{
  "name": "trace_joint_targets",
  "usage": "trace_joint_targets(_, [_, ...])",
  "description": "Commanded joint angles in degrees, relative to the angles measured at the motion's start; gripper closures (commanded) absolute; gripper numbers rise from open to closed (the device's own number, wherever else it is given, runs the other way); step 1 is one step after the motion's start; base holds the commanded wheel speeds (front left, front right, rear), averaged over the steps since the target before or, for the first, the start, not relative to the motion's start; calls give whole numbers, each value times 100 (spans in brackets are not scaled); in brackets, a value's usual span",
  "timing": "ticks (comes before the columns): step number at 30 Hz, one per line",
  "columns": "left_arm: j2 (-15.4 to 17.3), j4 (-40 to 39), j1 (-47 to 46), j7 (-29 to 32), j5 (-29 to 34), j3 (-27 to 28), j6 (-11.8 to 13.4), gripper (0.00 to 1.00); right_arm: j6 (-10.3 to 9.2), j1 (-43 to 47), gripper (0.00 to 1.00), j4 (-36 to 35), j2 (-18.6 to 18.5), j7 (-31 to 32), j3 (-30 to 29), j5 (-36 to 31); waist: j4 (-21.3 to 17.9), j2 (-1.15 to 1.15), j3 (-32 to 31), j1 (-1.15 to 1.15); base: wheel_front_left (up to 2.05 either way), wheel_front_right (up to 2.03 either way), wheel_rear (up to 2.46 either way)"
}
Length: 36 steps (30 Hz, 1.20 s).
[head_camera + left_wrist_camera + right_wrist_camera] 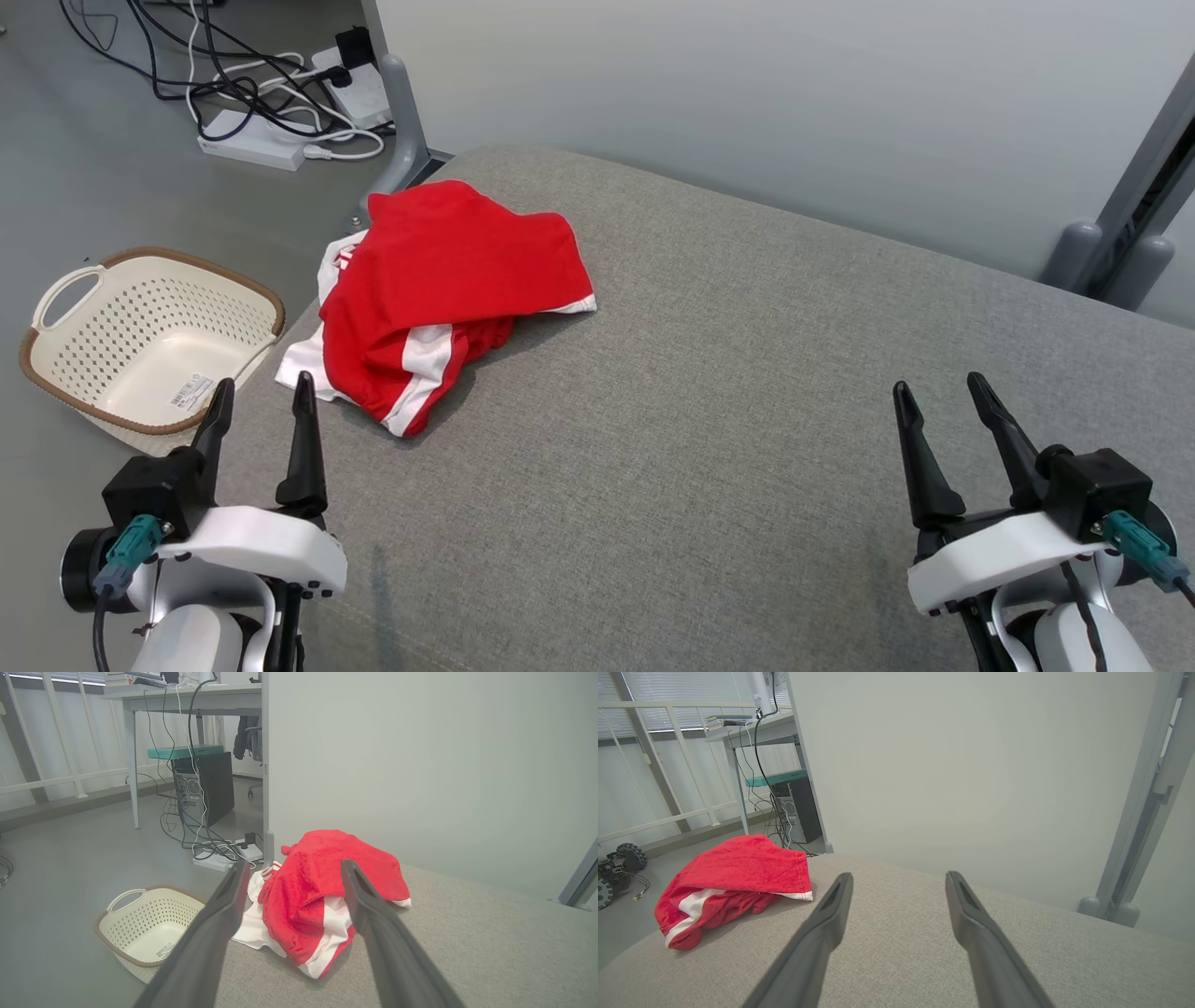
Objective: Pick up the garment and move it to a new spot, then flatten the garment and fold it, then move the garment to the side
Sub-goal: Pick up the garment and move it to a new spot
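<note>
Running out of view, a grey cushion (747,373) is cut off. A red and white garment (448,280) is crumpled at its far left edge, its shape hidden by folds. A label (191,390) is seen in the basket (168,308). The left gripper (264,381) and right gripper (936,381) are held wide open, empty.

A pale grey partition (747,93) backs the grey fabric surface (700,420). Off its left edge, grey floor (93,168) carries 1 cream basket (140,317) and 2 white power strips (252,142); a desk (210,697) and black computer tower (215,788) stand beyond.
</note>
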Motion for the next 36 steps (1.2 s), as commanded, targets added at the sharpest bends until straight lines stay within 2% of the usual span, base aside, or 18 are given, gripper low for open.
trace_joint_targets(1, [26, -5, 40, -19, -49, 5, 39, 0, 10, -18, 0, -1, -34, 8, -3, 18, -1, 0, 6, 0, 0, 0, 0])
trace_joint_targets(22, [55, 54, -143, -51, -151, -20, 62, 0, 10, -121, 0, -28, -82, 73, 54, -2, -177, 0, 141, 0, 0, 0, 0])
trace_joint_targets(29, [172, 202, -498, 288, -252, -88, -132, 0, 10, -204, 0, -84, -125, 119, 114, -13, -299, 0, 283, 0, 0, 0, 0])
trace_joint_targets(36, [286, 1246, -1218, 986, -547, -201, -528, 0, 10, -338, 0, -209, -219, 225, 208, -41, -614, 0, 653, 0, 0, 0, 0])
